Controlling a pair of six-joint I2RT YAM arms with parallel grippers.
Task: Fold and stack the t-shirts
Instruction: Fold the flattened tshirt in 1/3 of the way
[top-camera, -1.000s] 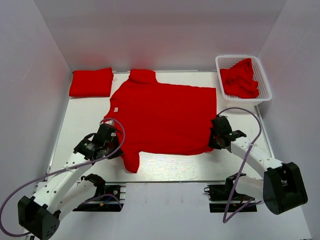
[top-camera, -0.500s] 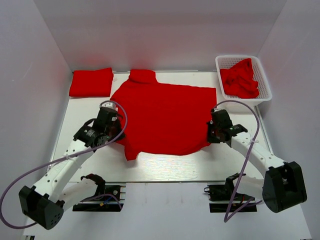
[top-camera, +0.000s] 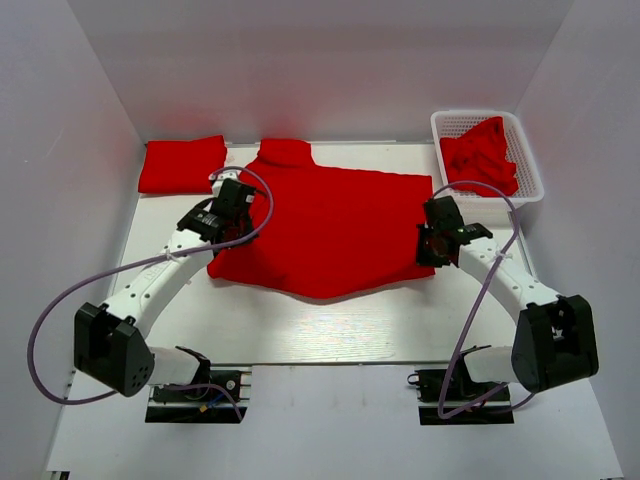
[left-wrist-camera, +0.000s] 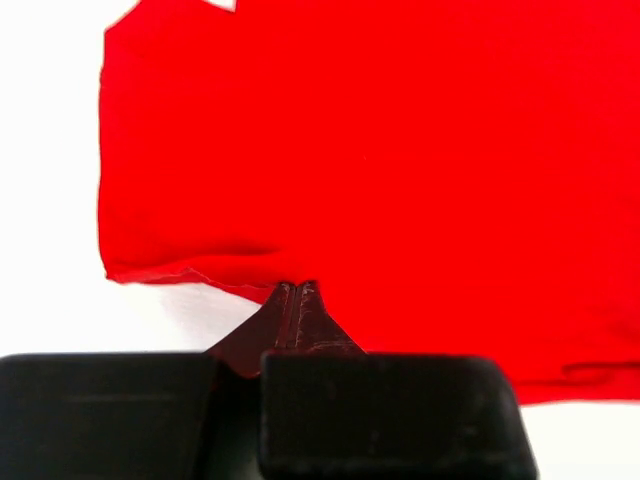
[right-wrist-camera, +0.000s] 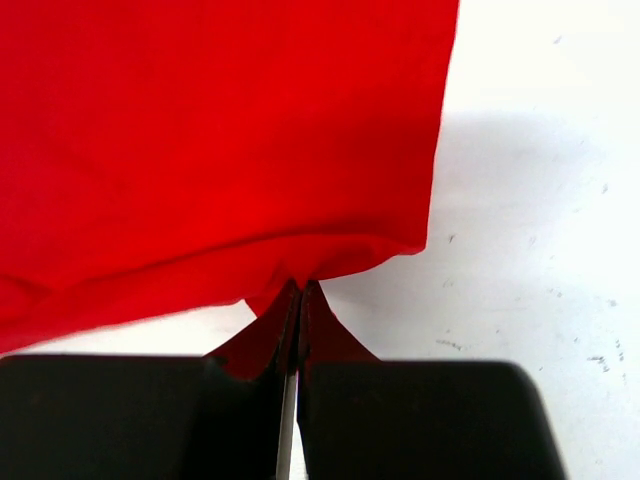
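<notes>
Left gripper (left-wrist-camera: 297, 290) and right gripper (right-wrist-camera: 299, 288) dragged t-shirt (top-camera: 330, 225) hem rearward

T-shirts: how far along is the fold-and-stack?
Done: one folded t-shirt lies at far left. In hand: the spread t-shirt, with the left gripper and right gripper each shut on its near edge, which sags between them, so its first fold looks underway. Left: finishing that fold, stacking it, then the crumpled red t-shirt in the white mesh basket.

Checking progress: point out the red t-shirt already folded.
The far-left t-shirt, a neat rectangle; the middle t-shirt lies spread, the third t-shirt crumpled in the basket.
</notes>
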